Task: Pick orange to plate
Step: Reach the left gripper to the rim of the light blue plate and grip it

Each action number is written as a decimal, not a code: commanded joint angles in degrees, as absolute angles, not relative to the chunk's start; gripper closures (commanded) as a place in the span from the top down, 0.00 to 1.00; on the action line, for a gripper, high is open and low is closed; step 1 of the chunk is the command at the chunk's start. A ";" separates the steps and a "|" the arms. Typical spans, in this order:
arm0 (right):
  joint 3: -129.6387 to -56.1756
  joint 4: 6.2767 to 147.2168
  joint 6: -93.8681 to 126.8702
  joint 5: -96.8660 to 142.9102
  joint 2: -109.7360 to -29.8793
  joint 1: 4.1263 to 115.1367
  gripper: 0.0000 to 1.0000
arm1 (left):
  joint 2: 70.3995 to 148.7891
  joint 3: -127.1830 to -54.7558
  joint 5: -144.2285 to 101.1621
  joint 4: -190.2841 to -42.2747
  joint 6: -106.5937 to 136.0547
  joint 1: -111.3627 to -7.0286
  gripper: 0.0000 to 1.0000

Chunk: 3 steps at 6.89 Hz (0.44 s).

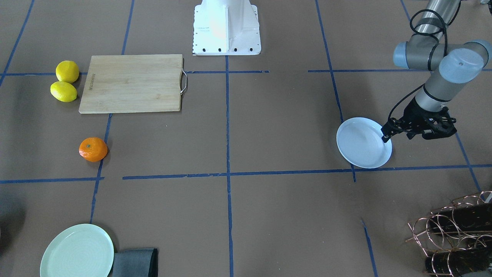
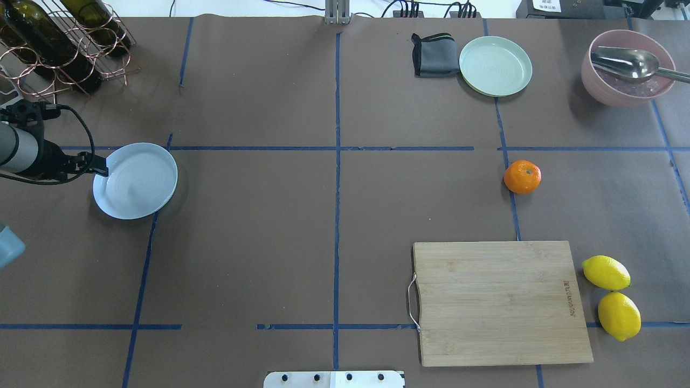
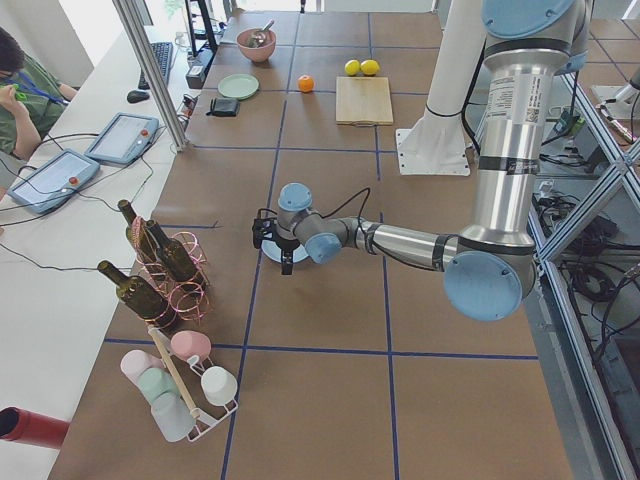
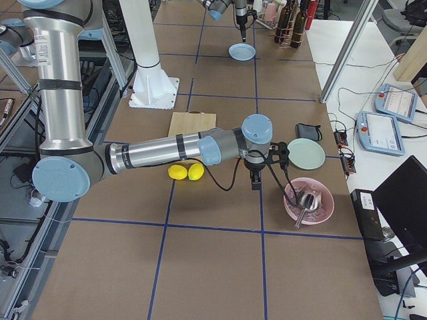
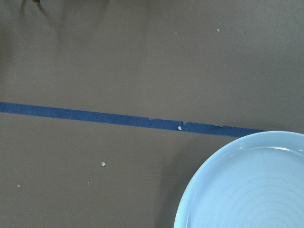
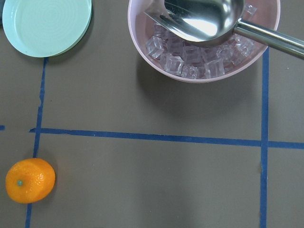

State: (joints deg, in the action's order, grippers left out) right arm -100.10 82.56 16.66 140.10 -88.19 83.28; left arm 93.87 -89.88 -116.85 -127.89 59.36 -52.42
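Note:
The orange [image 2: 522, 177] lies on the brown table on the robot's right side, on a blue tape line; it also shows as the orange [image 1: 93, 149] and, low left in the right wrist view, as the orange [image 6: 30, 180]. The pale bluish-white plate [image 2: 137, 180] lies flat on the left side. My left gripper [image 2: 102, 171] is at that plate's rim [image 1: 384, 139], fingers wide open. The left wrist view shows only part of the plate [image 5: 251, 190]. My right gripper [image 4: 255, 181] hangs over the table near the bowl; it is wide open.
A mint-green plate [image 2: 495, 66] and a grey cloth [image 2: 434, 55] sit at the far right. A pink bowl [image 2: 593, 86] holds ice and a metal ladle. A wooden cutting board [image 2: 501, 302] and two lemons [image 2: 606, 273] lie near the robot. A wine rack [image 2: 59, 43] stands far left.

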 commanded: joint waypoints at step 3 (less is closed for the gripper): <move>-100.11 82.53 16.79 140.10 -88.15 83.23 1.00 | 93.96 -88.77 -116.54 -128.67 59.94 -50.63 0.82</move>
